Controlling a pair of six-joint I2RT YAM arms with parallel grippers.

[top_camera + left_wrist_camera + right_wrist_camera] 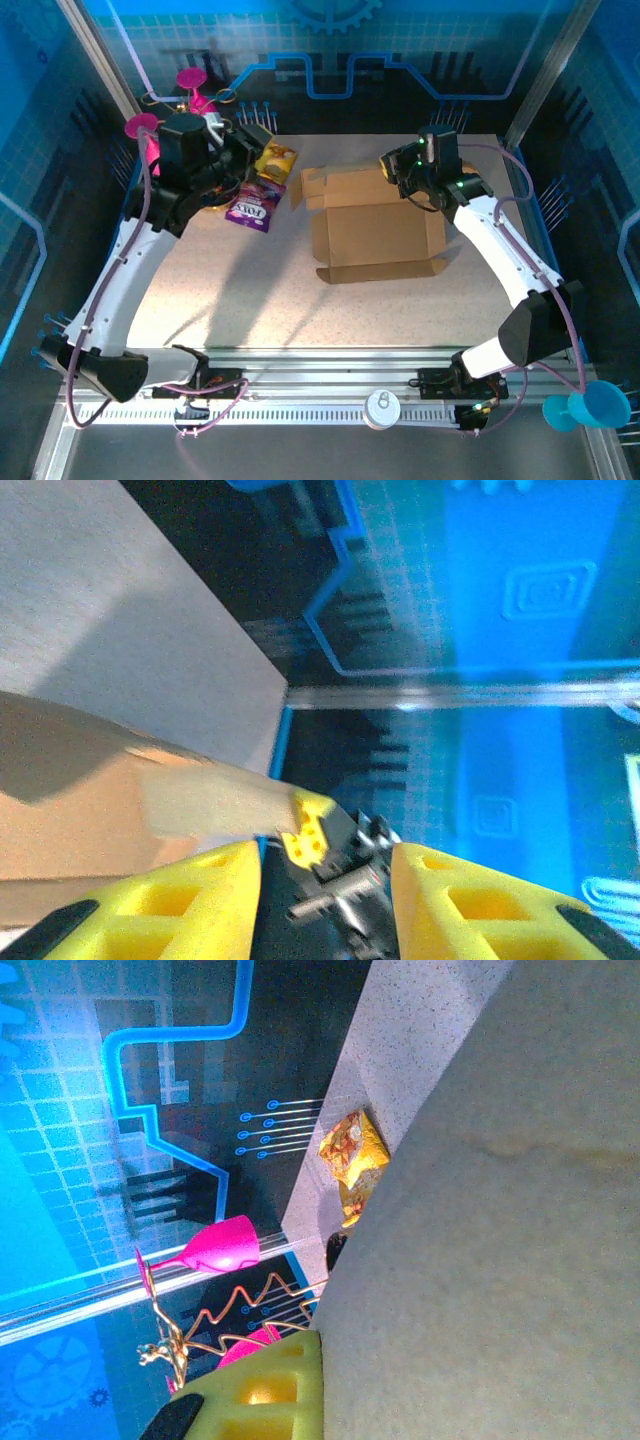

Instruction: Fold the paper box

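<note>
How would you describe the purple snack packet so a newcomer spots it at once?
Find the brown cardboard box in the middle of the table. Two snack packets lie just left of it. The purple packet is the nearer one; the yellow packet lies farther back.

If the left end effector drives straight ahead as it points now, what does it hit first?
Probably the paper box: its raised flap reaches toward the gap of the left end effector. Just behind sits the right end effector; depth is unclear.
</note>
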